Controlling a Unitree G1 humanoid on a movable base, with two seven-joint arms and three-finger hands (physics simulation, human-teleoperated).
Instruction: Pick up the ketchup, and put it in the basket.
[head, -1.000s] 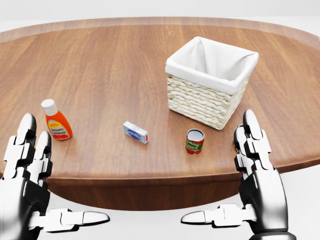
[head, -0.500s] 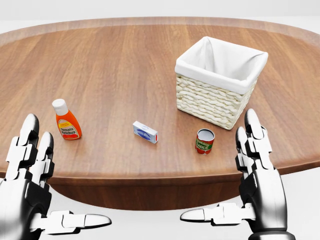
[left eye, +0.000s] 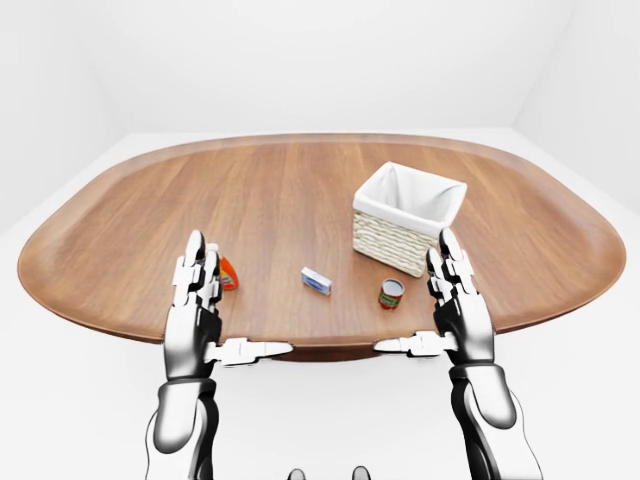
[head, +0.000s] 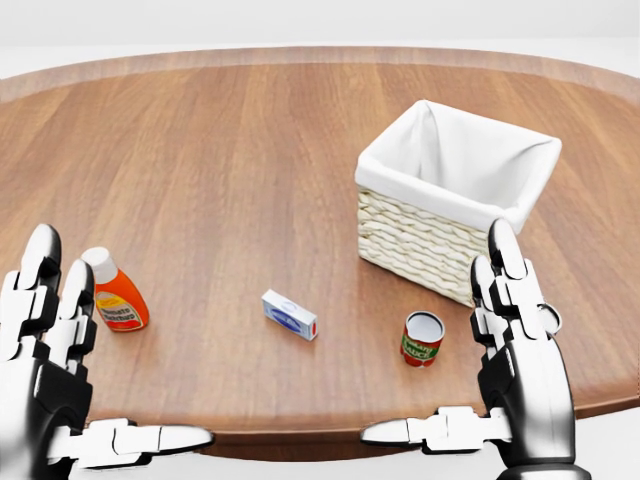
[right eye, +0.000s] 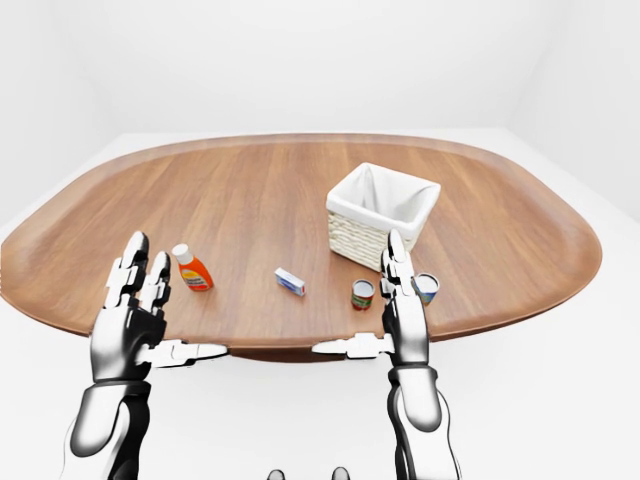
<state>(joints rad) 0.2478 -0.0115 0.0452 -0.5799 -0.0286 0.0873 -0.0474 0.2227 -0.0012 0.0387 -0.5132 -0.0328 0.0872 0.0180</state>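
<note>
The ketchup (head: 115, 298), an orange bottle with a white cap, stands upright on the wooden table at the head view's left. Just below it my left hand (head: 118, 345) is open, fingers up and thumb pointing right, not touching the bottle. The wicker basket (head: 420, 245) with a white cloth lining stands at the upper right. My right hand (left eye: 412, 292) is open too, held upright at the table's near edge below the basket. Neither hand holds anything.
A small blue-and-white box (head: 290, 314) lies between the ketchup and a red-and-green can (head: 422, 338). A second can (right eye: 426, 287) stands by my right hand's fingers. The table's rounded edge (head: 300, 432) runs just above my thumbs.
The whole picture has shifted: the camera moved toward the table, so its things sit lower and larger. Both hands stay open in the same pose.
</note>
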